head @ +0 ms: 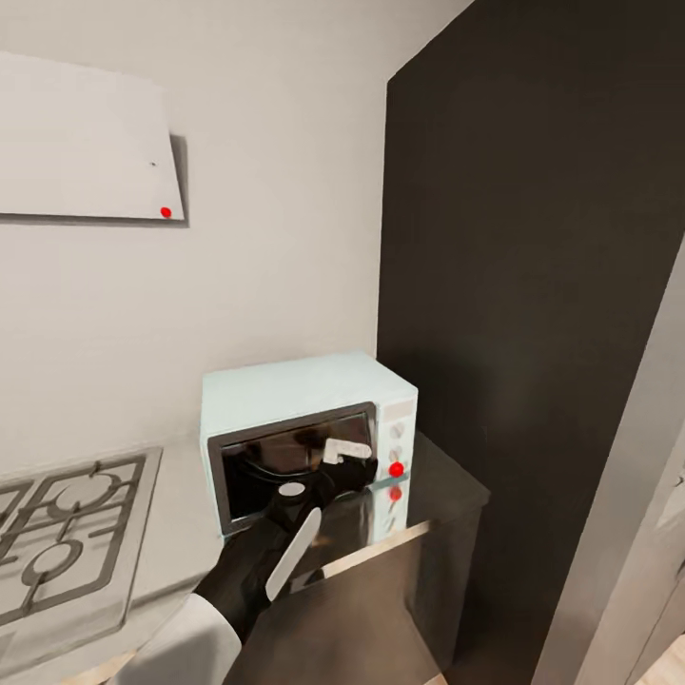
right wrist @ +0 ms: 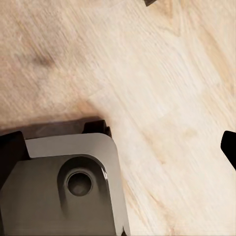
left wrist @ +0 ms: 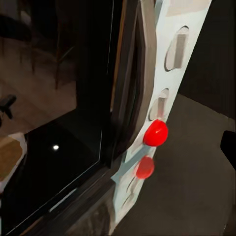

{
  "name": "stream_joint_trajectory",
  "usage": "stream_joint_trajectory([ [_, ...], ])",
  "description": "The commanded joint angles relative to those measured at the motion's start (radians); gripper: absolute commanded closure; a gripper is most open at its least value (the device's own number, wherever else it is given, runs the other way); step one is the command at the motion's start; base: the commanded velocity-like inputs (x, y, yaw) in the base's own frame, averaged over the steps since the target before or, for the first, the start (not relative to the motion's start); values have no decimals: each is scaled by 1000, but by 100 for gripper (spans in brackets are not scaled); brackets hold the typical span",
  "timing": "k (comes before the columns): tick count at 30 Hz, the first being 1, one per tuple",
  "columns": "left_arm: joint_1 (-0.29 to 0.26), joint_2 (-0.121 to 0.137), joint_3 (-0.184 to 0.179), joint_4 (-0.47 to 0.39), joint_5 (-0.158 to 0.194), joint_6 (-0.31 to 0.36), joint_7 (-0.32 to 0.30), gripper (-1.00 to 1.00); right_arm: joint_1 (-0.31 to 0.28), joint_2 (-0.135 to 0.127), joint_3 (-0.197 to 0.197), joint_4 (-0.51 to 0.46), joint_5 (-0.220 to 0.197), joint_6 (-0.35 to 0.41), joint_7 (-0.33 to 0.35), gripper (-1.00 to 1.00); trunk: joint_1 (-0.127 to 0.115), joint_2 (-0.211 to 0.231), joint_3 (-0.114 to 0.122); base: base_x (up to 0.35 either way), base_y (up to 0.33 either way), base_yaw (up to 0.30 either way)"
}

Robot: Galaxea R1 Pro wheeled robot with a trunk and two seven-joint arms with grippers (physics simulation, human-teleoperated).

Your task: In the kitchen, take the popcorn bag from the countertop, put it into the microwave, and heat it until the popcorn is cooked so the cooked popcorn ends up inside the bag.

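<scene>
- While the microwave [head: 304, 428] sits mid-frame on the desk [head: 171, 533], the left hand [head: 347, 466] meets its dark door [head: 285, 461].
- Its grip cannot be told.
- Red light [left wrist: 156, 132] glows.

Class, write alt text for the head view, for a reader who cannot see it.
The left pincer reaches the shut door of a mint microwave near its red light. The microwave sits on a grey countertop beside a gas hob.

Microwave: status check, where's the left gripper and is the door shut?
Left gripper at the microwave control panel, by the red light; open or shut unclear. Door looks closed. Right wrist camera faces wood floor. Grey panel blocking its lower left.
</scene>
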Motion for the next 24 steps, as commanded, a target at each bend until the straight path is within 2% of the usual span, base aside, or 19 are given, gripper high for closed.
stream_joint_trajectory([
  [1,-3,0,88,-3,0,6,12,-100,-1,-2,-9,3,10,-6,2,-100,0,-1,-1,40,0,0],
  [3,-3,0,51,-5,4,10,19,-100,-1,-1,-9,3,10,-6,2,-100,0,-1,-1,-51,0,0],
  [8,-3,0,17,-26,9,17,62,-100,-1,-1,-9,3,10,-6,2,-100,0,-1,-1,-296,0,0],
  [12,-3,0,-34,-30,10,19,66,-100,-2,-1,-9,3,10,-6,2,-100,0,-1,-1,-344,0,0],
  [24,-3,0,-49,-25,16,19,65,-100,-1,-3,-6,1,14,-4,1,-100,0,-1,-1,-346,0,0],
])
